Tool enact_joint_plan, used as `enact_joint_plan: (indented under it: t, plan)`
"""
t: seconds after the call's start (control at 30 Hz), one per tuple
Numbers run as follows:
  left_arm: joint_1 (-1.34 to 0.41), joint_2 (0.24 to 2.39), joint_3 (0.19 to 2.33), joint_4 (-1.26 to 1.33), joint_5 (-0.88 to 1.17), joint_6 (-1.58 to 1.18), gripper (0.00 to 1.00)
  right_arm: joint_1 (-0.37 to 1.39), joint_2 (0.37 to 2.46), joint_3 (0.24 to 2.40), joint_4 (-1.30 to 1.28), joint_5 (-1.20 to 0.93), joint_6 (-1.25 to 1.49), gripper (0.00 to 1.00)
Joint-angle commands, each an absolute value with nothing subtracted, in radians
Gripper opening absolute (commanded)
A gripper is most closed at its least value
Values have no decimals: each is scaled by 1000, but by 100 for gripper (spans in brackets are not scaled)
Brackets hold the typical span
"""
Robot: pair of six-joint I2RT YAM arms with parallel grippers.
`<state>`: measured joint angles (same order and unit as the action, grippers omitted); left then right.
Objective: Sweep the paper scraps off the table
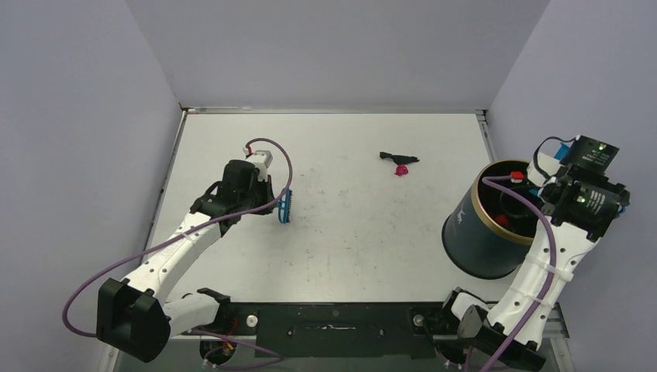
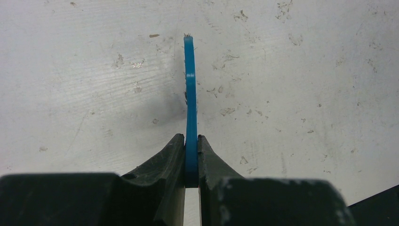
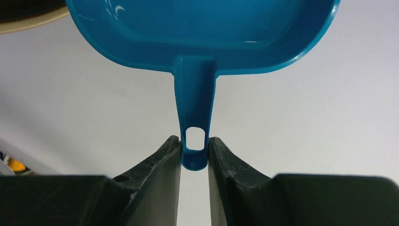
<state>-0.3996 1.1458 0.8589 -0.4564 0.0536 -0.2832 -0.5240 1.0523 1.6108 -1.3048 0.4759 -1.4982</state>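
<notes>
My left gripper (image 2: pixel 191 157), pinching the brush (image 2: pixel 190 89) at mid-left, is nearer the paper scraps (image 1: pixel 400 163) lying up-right at the table's (image 1: pixel 349 256) upper centre, while my right gripper (image 3: pixel 194 153) clamps the dustpan (image 3: pixel 202 37) by the bin (image 1: pixel 480 240).

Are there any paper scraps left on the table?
Yes, a black scrap and a red scrap lie together on the table, towards its far edge.

Both arms (image 1: pixel 182 246): white links, blk joints, purple cables (image 1: pixel 552 236), blk fingers (image 2: pixel 164 162).
</notes>
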Motion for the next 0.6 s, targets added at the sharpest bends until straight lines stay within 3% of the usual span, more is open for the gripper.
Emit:
enact_joint_plan:
  t: [0.0,0.13,0.3,0.57]
  plan:
    - [-402,1165,890,-436,70,-278,0,-528,1178,1848,-1344,374,-1357,5]
    - [-400,1192,904,-448,76,-279,0,-528,1297,2035,-1367,207,-1181,5]
    - [-401,1191,900,-437,82,-287,0,-481,1267,1917,-1245,-27,-993,5]
    - [-418,1198,913,-377,144,-303,0,-145,1291,1920,-1208,-256,-567,5]
